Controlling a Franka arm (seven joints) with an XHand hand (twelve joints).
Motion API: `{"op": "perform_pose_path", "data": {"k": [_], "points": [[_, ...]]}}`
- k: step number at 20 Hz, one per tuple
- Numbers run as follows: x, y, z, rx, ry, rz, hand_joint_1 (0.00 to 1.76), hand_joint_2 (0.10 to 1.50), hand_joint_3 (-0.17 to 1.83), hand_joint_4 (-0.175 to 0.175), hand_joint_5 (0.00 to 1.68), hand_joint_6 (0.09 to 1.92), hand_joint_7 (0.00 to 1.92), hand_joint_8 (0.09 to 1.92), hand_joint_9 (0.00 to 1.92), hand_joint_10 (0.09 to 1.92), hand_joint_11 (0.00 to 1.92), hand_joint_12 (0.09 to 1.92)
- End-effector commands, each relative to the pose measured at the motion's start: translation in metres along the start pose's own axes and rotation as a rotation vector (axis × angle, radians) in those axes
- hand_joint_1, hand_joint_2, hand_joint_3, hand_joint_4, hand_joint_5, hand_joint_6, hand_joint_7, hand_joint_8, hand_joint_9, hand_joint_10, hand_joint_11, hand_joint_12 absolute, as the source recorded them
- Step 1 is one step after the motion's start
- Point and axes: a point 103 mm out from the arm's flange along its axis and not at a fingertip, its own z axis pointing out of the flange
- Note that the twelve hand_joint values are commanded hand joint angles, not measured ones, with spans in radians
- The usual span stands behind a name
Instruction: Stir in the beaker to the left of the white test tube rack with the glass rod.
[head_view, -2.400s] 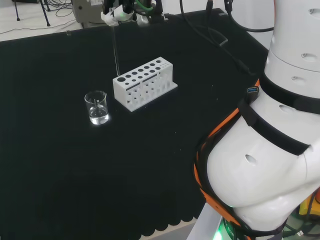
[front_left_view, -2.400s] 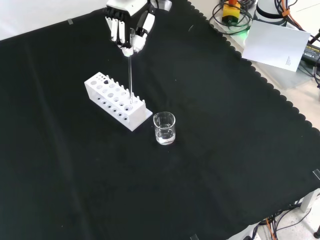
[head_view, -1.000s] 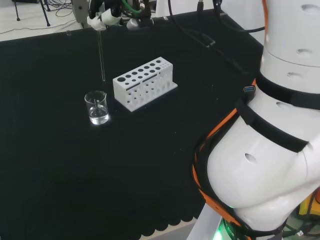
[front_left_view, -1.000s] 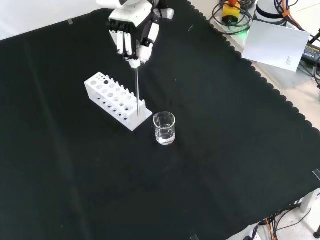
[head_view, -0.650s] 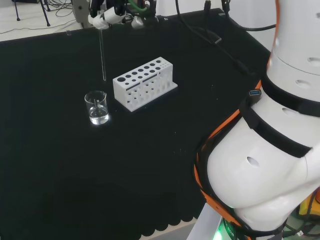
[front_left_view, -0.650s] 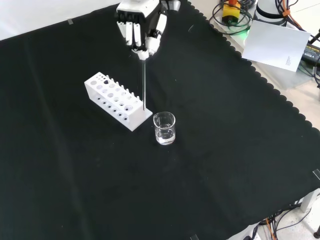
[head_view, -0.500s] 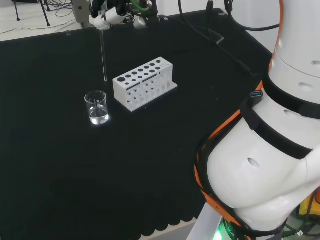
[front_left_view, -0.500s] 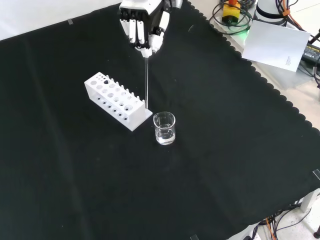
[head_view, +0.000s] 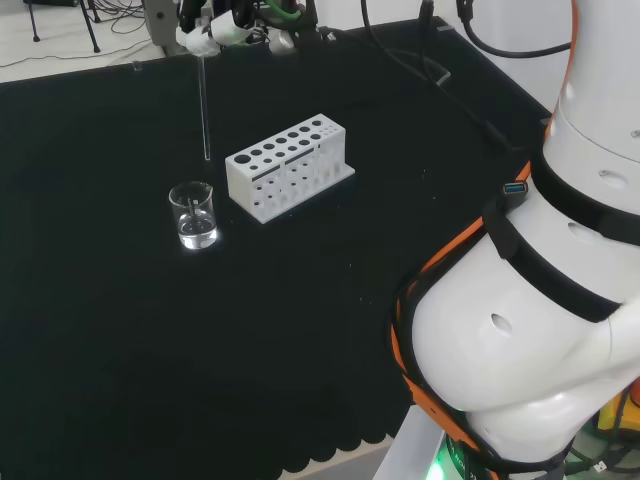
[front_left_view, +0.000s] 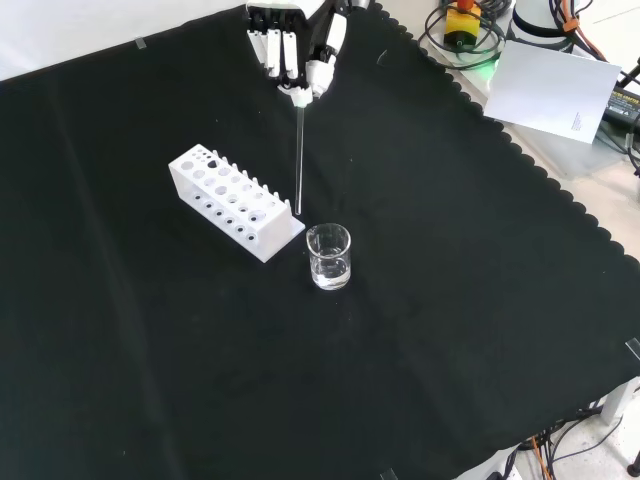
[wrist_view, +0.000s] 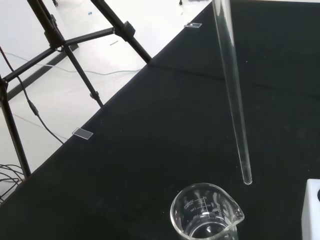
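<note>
The hand (front_left_view: 297, 40) hangs high over the cloth, its fingers curled round the top of a clear glass rod (front_left_view: 299, 155). In the head view the hand (head_view: 210, 28) sits at the top edge and the rod (head_view: 204, 108) drops almost straight down. A small clear beaker (front_left_view: 329, 256) with some clear liquid stands just off the end of the white test tube rack (front_left_view: 235, 199). The rod's tip hovers in the air above and beside the beaker (wrist_view: 206, 215), outside its rim, as the wrist view shows with the rod (wrist_view: 234, 100) close up.
The rack (head_view: 288, 165) has two rows of empty holes. A white sheet of paper (front_left_view: 556, 88) and cables lie beyond the cloth's scalloped edge. Black tripod legs (wrist_view: 60, 45) stand on the floor past the bench. The arm's white links (head_view: 540, 280) rise at the head view's right.
The hand has carried the rod off the rack's end hole, up and across towards the beaker; in the front view it has shifted right and higher.
</note>
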Motion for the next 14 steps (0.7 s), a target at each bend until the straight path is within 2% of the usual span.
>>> {"op": "perform_pose_path", "data": {"k": [1,14], "points": [[0.012,-0.003,0.006,0.021,-0.001,-0.038,1.3,1.15,-0.17,-0.175,1.32,0.14,1.02,1.28,1.58,1.07,1.57,0.95],[0.023,-0.002,0.01,0.037,0.017,-0.08,1.3,1.15,-0.17,-0.175,1.33,0.13,1.02,1.28,1.58,1.07,1.57,0.95]]}}
